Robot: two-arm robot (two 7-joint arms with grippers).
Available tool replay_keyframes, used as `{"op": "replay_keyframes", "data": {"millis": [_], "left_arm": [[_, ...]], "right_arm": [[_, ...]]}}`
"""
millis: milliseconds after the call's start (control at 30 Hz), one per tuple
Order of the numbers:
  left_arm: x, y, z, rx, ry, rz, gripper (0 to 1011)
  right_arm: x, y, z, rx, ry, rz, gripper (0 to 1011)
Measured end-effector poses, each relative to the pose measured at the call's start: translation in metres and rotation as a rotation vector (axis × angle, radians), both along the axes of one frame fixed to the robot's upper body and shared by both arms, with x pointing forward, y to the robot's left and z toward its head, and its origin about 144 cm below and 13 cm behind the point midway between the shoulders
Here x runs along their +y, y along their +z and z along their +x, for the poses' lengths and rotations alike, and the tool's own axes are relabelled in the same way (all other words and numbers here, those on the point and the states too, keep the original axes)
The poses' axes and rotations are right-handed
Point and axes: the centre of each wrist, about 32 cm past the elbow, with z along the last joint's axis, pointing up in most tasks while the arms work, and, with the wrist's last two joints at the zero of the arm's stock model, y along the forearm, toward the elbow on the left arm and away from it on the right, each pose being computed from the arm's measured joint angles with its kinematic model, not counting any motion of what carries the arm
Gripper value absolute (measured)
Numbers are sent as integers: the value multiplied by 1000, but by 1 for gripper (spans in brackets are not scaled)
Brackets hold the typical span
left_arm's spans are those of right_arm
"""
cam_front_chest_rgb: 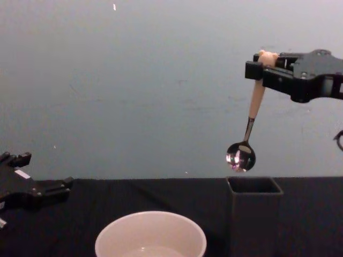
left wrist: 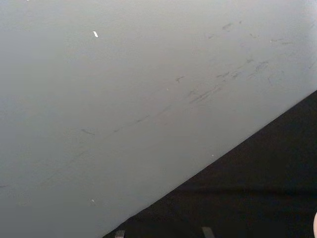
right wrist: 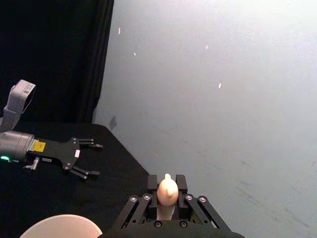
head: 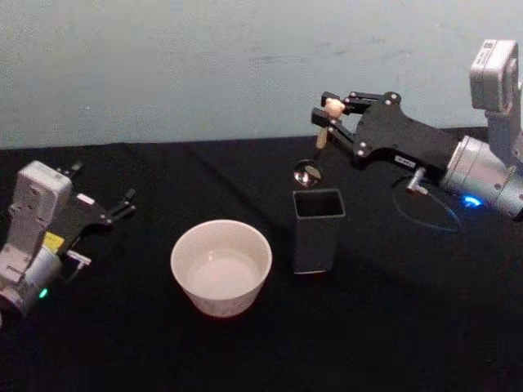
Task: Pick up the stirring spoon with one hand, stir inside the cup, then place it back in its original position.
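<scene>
- Beige on top and shiny metal at the bottom, the slim stirring spoon (cam_front_chest_rgb: 256,101) with the tiny bear head hangs straight down from my black two-fingered right gripper (cam_front_chest_rgb: 257,69).
- The jaws are closed tight on the very top of the handle, just under the bear head, with nothing else in them.
- The small round bowl of the spoon floats right under the jaws, just above the mouth of the tall dark grey square holder (head: 319,233). It does not touch the holder.
- The wide round cream cup (head: 221,302) sits lower than the jaws and off to the side, toward my other arm, just beside the holder.
- I think this is the carry step: the spoon is out and free, and no stirring is going on.
- My next move has to bring the jaws straight down so the bowl dips inside the holder. I must keep the spoon lined up to clear the rim.
- My black left gripper (right wrist: 94,159) rests low over the black table (head: 409,327), well away, with its fingers spread and empty.
- From the right wrist camera, the gripper hides all of the spoon below the bear head.
- The inside of the holder is too dark to see.
- I cannot tell if there is any drink in the cup.
</scene>
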Motion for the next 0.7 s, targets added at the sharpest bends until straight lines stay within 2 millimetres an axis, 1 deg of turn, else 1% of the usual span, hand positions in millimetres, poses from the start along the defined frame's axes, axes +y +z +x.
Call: {"op": "replay_keyframes", "data": {"millis": [433,700], "left_arm": [[0,0,0,0,0,0,1002],[0,0,0,0,0,0,1001]], "right_arm": [[-3,1,-11,4,31,-7,214],[-5,-1,-15,20,37,-22,214]]}}
